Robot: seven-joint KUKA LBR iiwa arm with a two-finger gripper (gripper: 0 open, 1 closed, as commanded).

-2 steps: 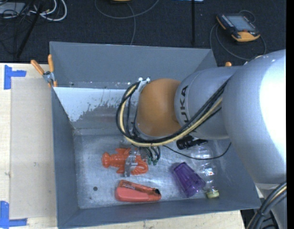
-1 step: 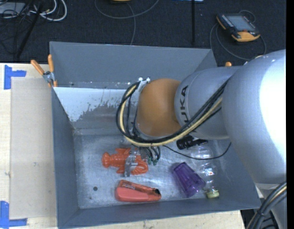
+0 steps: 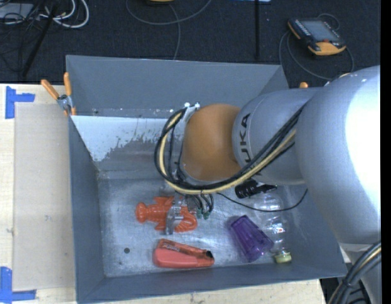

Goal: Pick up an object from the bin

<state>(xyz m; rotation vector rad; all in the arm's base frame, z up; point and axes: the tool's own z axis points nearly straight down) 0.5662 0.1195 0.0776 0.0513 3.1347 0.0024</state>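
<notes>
While claw [image 3: 177,215] is down at the orange toy [image 3: 152,211] mid-bin, red tool [image 3: 181,256] near, can't tell if it's clenched or released.

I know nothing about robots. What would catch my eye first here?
The big silver arm with its orange cover reaches from the right into the grey bin. Its gripper is low over an orange toy on the floor; a flat red thing lies nearer the front, a purple cup to the right.
</notes>
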